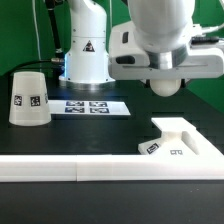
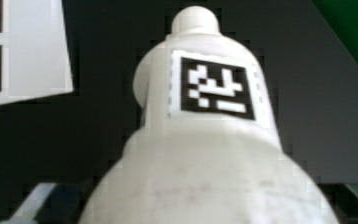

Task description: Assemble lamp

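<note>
My gripper [image 1: 165, 72] hangs high at the exterior view's right, shut on the white ball-shaped bulb [image 1: 166, 83]. In the wrist view the bulb [image 2: 202, 140] fills the frame between the dark fingers [image 2: 30, 200], neck pointing away and a square marker on its side. The gripper [image 2: 197, 208] holds its round end. The flat angular base [image 1: 182, 140] lies on the table below the gripper, a marker on its front edge. The tapered shade [image 1: 29, 98] stands mouth down at the left. A white marked surface [image 2: 19, 50] shows beyond the bulb; I cannot tell whether it is the base.
The marker board [image 1: 92, 106] lies flat mid-table behind the base. The white robot column [image 1: 86, 45] with a triangle sticker stands at the back. A long white rail [image 1: 90, 170] runs along the table's front edge.
</note>
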Tool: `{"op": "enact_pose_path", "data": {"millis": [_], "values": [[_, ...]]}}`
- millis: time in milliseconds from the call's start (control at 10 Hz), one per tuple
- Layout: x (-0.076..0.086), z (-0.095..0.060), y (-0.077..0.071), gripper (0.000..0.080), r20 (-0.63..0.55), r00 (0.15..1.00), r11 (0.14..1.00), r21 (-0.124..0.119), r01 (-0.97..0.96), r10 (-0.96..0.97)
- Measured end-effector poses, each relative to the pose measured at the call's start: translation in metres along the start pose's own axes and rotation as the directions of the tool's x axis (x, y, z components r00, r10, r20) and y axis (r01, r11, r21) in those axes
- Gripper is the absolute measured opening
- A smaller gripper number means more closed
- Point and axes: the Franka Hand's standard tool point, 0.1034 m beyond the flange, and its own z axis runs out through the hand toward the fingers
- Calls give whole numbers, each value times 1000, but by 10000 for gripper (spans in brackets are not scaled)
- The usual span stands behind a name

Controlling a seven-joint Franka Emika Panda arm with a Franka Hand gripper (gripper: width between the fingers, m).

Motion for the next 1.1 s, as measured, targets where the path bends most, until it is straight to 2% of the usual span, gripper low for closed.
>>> {"op": "enact_pose_path", "data": {"millis": [200,400,500,600,700,800,900,1000,1100], "values": [[4,8,-3,576,-42,999,1000,-1,1,-1],[15,1,-7,576,-173,985,1000,14,6,-4],[16,-2,-4,576,-238,971,999,0,41,-40],[20,-13,2,576,-330,939,995,-37,90,-98],[20,-28,3,576,-406,904,991,-70,113,-132],[21,-42,3,576,-472,865,986,-91,142,-168],[21,-56,3,576,-517,829,977,-122,176,-214],[25,-68,-1,576,-604,763,973,-139,185,-231],[26,-64,1,576,-654,720,973,-144,183,-232]]}}
